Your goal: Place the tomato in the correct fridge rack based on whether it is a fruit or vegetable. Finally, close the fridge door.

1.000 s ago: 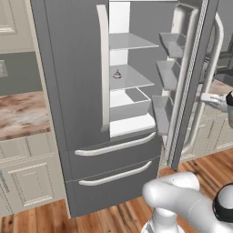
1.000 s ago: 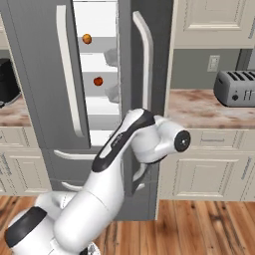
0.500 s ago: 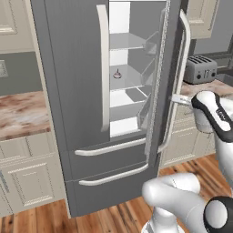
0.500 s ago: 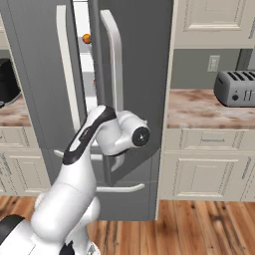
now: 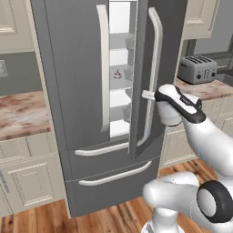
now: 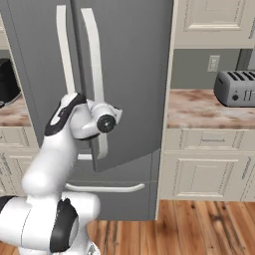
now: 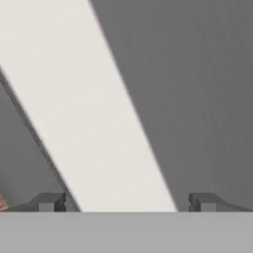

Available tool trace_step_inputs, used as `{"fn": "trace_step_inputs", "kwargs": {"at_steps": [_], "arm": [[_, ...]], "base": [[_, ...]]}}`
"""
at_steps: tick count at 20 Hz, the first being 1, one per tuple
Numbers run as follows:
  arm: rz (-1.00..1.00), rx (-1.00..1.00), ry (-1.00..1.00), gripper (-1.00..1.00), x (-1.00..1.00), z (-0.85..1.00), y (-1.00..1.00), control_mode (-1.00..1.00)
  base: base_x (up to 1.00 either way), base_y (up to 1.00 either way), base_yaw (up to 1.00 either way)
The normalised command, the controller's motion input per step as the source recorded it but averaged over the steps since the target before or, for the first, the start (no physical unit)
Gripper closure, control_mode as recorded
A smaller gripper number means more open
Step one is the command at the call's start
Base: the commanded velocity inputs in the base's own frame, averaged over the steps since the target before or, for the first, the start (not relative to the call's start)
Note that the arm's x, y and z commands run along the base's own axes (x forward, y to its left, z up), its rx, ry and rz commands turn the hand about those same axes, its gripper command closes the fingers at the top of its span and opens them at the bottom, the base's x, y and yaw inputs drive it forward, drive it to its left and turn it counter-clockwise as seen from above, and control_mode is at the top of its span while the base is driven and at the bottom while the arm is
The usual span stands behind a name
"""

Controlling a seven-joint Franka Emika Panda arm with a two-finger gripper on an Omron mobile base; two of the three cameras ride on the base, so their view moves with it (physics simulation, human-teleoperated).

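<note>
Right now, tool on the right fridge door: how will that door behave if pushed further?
The right fridge door is nearly closed, so it should swing shut freely about its hinge. Tall and slab-like, probably heavy. The tool straddles the smooth handle, so it may slip.

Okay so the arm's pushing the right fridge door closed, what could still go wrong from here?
1. The right fridge door is not shut yet: a gap shows the shelves, so stopping now could leave it ajar.
2. The gripper sits open, straddling the door handle rather than gripping it. It may slide along the handle and lose its push.
3. The arm's wrist is close to the door face, so it might get crowded as the door swings.
</note>
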Motion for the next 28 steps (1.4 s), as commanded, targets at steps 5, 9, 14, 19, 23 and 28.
{"fn": "trace_step_inputs", "kwargs": {"at_steps": [5,9,14,19,23,28], "arm": [[-0.18,0.00,0.00,-1.00,0.73,0.10,0.42,-1.00],[-0.17,0.00,0.00,-1.00,0.69,0.13,0.36,-1.00],[-0.08,0.07,0.00,-1.00,0.62,0.28,0.12,-1.00],[0.00,0.13,0.01,-1.00,0.82,0.27,0.00,-1.00],[0.00,0.08,0.02,-1.00,0.98,0.05,0.03,-1.00],[0.00,0.00,0.07,-1.00,0.73,0.00,0.00,-1.00]], "base": [[0.00,0.00,0.00],[0.00,0.00,0.00],[0.00,0.00,0.00],[0.00,0.00,0.00],[0.00,0.00,0.00],[0.00,0.00,0.00]]}}
